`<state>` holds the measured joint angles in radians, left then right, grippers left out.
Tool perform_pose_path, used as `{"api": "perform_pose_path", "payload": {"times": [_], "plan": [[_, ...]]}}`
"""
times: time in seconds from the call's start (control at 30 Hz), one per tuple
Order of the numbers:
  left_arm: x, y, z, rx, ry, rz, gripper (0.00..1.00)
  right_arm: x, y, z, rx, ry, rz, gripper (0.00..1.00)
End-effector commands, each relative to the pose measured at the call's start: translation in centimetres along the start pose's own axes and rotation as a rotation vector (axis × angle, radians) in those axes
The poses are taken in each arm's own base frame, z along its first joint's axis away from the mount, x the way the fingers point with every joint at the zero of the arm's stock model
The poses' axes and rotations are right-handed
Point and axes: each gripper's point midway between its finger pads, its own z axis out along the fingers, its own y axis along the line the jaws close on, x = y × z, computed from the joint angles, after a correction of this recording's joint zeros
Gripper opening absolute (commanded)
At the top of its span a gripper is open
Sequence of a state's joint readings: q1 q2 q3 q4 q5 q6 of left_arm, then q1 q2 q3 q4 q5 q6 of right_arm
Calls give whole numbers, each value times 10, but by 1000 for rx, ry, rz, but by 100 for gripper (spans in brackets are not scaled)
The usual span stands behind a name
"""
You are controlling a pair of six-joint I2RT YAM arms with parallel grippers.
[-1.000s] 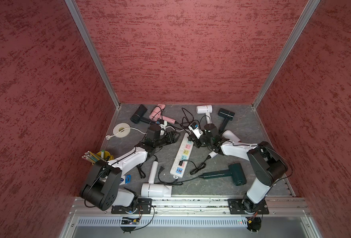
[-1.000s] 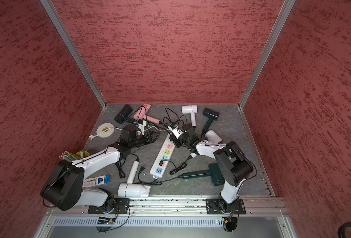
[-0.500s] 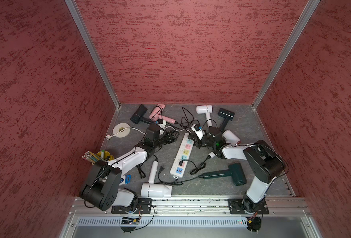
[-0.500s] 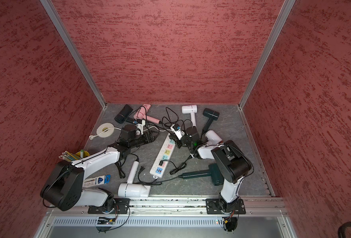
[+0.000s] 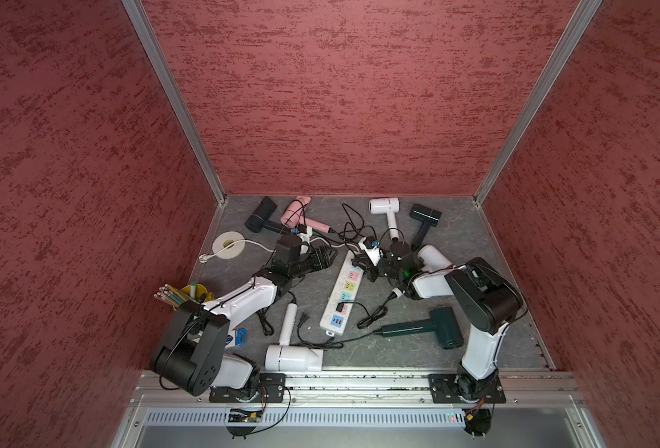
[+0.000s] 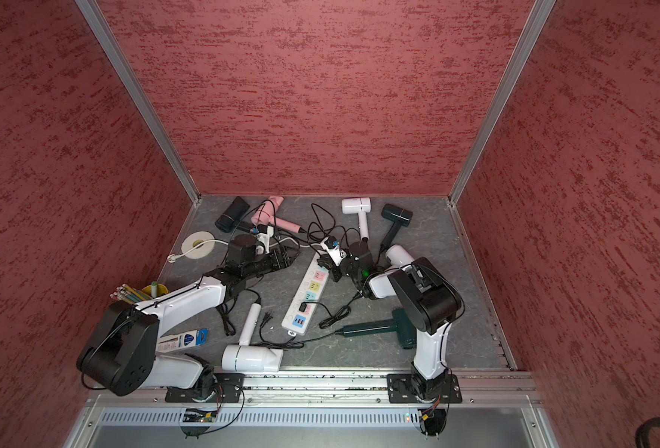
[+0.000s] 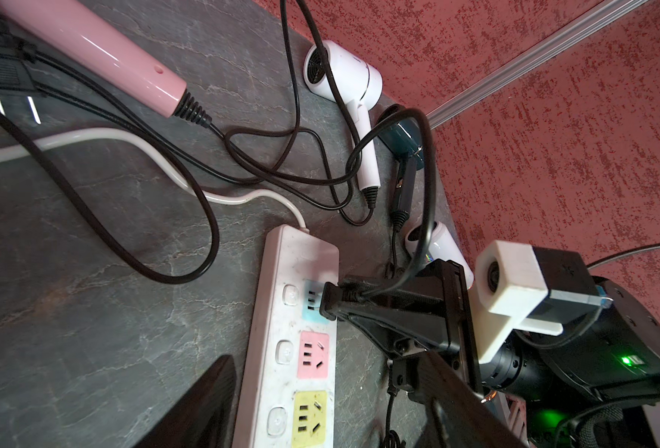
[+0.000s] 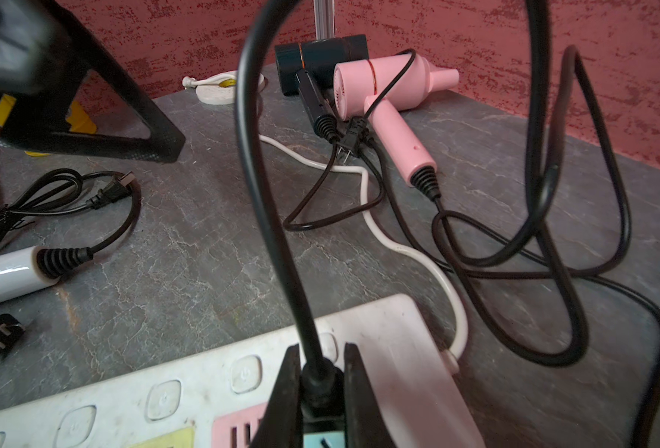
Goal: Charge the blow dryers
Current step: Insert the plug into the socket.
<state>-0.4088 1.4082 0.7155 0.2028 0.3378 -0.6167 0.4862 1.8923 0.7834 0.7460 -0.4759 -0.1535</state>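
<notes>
— Why is the right end effector (image 8: 320, 360) down at the long white power strip with pastel sockets (image 5: 344, 298)?
— It is pinching a black plug (image 7: 330, 306) by its sides, right over the blue socket at the strip's corded end. Holding the plug body rather than the cord lets it press straight in, I'd judge; whether the prongs are seated I cannot tell
— And the left end effector (image 5: 330, 254)?
— Fingers spread, gripping nothing, hovering just beside that same corded end, across the strip from the right one. Probably placed there to brace the strip if it slides under the push
— Where are the blow dryers (image 5: 431, 256)?
— All flat on the grey stone-look tabletop (image 5: 398, 357) around the strip. The pink blow dryer (image 5: 295, 207), a black blow dryer (image 5: 260, 219) and a short white blow dryer (image 5: 384, 205) lie beyond the corded end. A dark green blow dryer (image 5: 443, 327) and a large white blow dryer (image 5: 293, 357) lie near the opposite end, where a second black plug (image 5: 340, 308) already sits in a socket. Which dryer owns the pinched plug is lost in the cord tangle
</notes>
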Motion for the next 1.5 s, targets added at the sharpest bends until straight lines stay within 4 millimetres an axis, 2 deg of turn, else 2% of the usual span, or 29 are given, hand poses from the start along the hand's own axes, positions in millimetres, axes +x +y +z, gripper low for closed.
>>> {"api": "perform_pose_path", "payload": {"times": [0.0, 0.37, 0.73, 1.07, 1.47], "plan": [[-2, 1, 3, 7, -9, 3, 76, -15, -4, 4, -14, -50, -23, 0], [-1, 3, 4, 3, -9, 3, 76, 0, 6, 7, -94, -6, -14, 0], [-1, 3, 5, 4, -5, 1, 76, -2, 6, 5, -98, 14, -25, 0], [-1, 3, 5, 6, -5, 2, 76, 17, 8, 6, -114, 63, 43, 0], [0, 3, 6, 6, -5, -1, 76, 54, 4, 0, -57, 190, 111, 0]]}}
